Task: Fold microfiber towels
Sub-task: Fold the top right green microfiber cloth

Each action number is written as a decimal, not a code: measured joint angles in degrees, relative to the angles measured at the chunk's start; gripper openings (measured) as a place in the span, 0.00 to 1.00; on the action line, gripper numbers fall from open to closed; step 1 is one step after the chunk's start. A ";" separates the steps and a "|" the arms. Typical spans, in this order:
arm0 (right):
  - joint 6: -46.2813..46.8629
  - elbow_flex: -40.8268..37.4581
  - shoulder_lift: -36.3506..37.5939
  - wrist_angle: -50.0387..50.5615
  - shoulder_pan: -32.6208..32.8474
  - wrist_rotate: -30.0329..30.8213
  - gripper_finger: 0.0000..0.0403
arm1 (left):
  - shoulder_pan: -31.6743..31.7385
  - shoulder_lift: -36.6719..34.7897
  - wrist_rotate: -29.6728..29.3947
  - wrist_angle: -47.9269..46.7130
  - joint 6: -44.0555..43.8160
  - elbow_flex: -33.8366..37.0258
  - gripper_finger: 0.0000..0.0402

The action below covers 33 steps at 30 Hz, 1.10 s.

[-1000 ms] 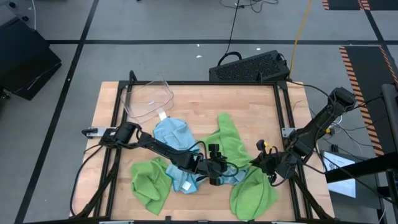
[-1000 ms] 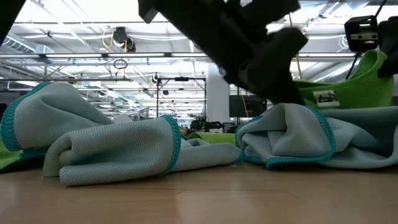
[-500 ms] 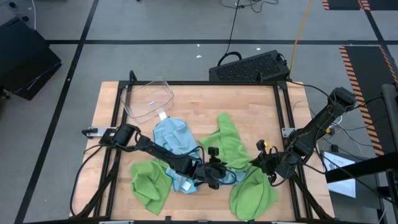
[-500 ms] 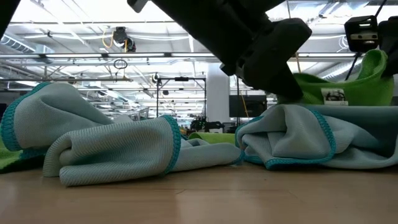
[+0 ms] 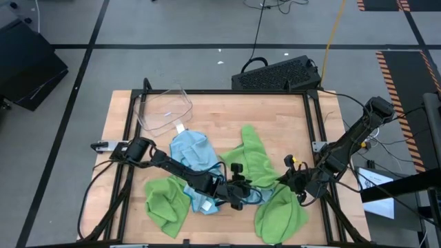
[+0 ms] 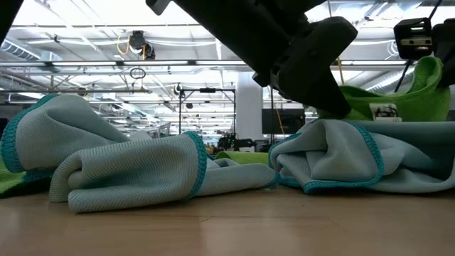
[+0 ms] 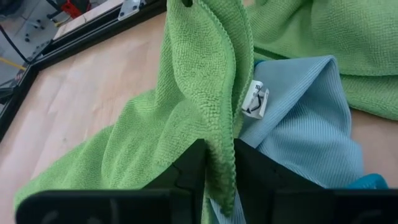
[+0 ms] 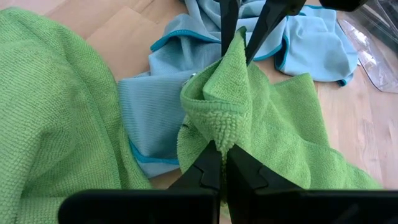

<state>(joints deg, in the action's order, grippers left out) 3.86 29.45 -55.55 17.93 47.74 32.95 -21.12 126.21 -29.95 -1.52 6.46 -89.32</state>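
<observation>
- A green towel (image 7: 205, 81) is hanging stretched between both grippers, near the worktop's (image 5: 275, 114) front edge.
- The left gripper (image 7: 219, 163) is closing on one end.
- The right gripper (image 8: 222, 163) is squeezing the other end tight.
- Blue towels (image 5: 189, 148) are lying beside it.

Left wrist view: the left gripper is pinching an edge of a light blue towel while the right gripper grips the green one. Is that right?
Not quite. The left wrist view shows the left gripper closing on the lime green towel, not a blue one; the light blue towel lies beside it. The right gripper does grip the green towel, as the right wrist view shows.
</observation>
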 joint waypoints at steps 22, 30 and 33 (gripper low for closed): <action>-0.02 0.00 0.00 0.45 -0.05 3.15 0.16 | 0.48 -0.48 4.00 -0.04 2.08 0.00 0.02; -0.02 0.00 0.00 -0.10 -0.03 2.93 0.32 | 0.48 -0.48 4.01 -0.07 0.00 0.00 0.02; -0.01 0.00 0.00 -1.71 -0.03 2.57 0.37 | 0.51 -0.48 4.02 -0.12 -1.36 0.00 0.01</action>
<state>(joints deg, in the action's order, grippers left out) 3.85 29.45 -55.55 16.22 47.70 35.52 -20.62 125.73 -25.93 -1.64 5.09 -89.32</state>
